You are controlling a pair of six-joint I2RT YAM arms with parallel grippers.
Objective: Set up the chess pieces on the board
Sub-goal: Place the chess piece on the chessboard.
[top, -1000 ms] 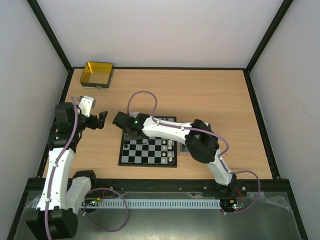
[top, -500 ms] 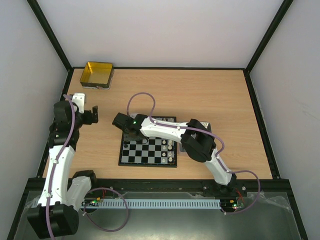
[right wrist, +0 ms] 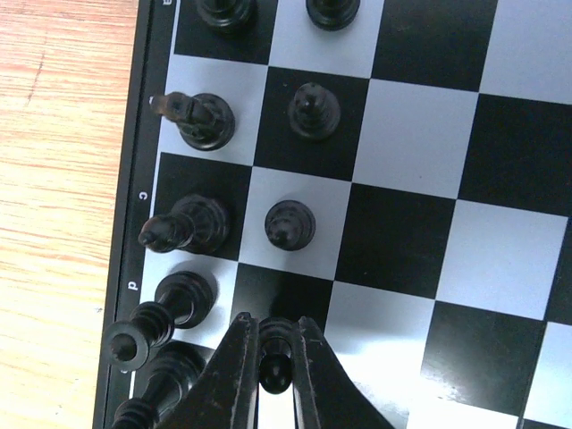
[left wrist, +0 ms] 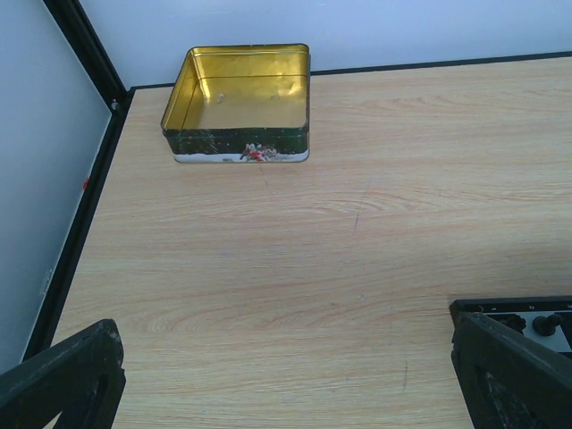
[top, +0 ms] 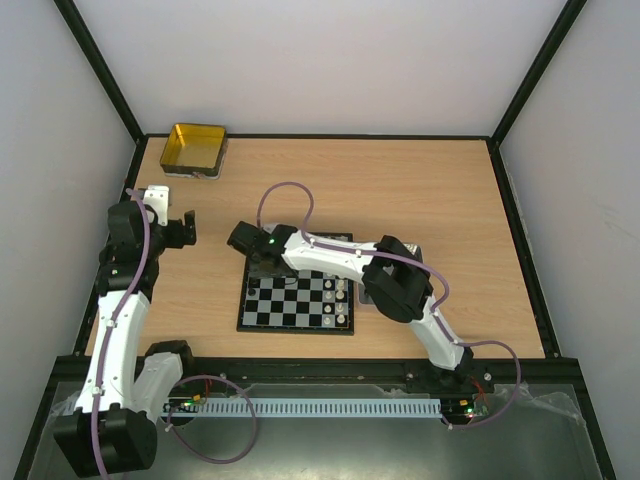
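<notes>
The chessboard [top: 285, 312] lies at the table's middle, with white pieces [top: 339, 301] along its right side. My right gripper [right wrist: 276, 344] is shut on a small black pawn [right wrist: 276, 362] just above the board's left side, in the second column. Black pieces [right wrist: 207, 121] stand along the board's left edge, with three black pawns [right wrist: 290, 223] in the second column. In the top view the right gripper [top: 258, 262] sits over the board's far left corner. My left gripper [top: 185, 230] is open and empty over bare table to the board's left; its fingertips [left wrist: 71, 375] show at the bottom corners of the left wrist view.
A gold-yellow tin [top: 195, 149] stands empty at the far left corner of the table, also in the left wrist view [left wrist: 238, 100]. A grey tray edge [top: 412, 247] shows behind the right arm. Black frame rails [top: 515, 230] border the table.
My left arm has pulled back to the left and away from the board. My right gripper has stayed over the board's far left corner, shifting only slightly.
</notes>
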